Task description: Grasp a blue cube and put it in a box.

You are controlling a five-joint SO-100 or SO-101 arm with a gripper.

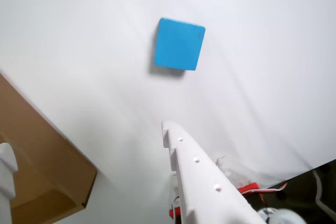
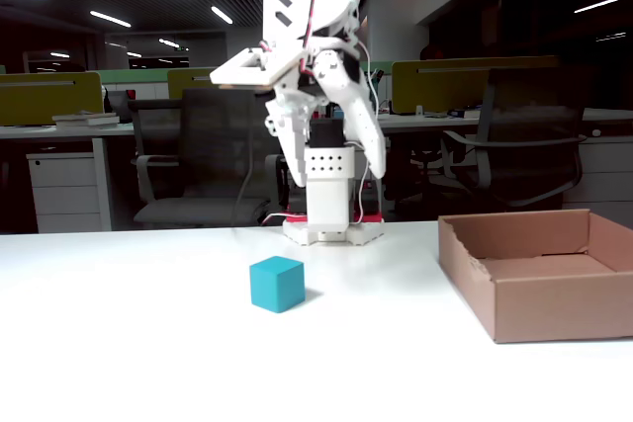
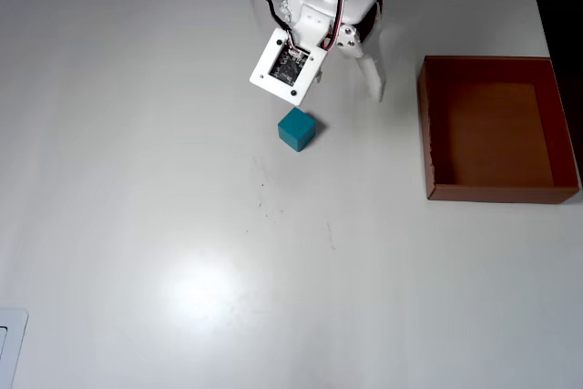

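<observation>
Cropped and hidden parts
The wrist view cut the box (image 1: 42, 177) at its left and bottom edges; the arm (image 3: 319, 6) ran off the overhead view's top.

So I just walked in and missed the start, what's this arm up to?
A small white arm is working over a white table with a blue cube and a cardboard box. The cube sits alone on the table, untouched, and the box is empty as far as the views show. The gripper hangs above the table between them, jaws spread, holding nothing. In the wrist view the cube lies ahead of the fingers.
</observation>
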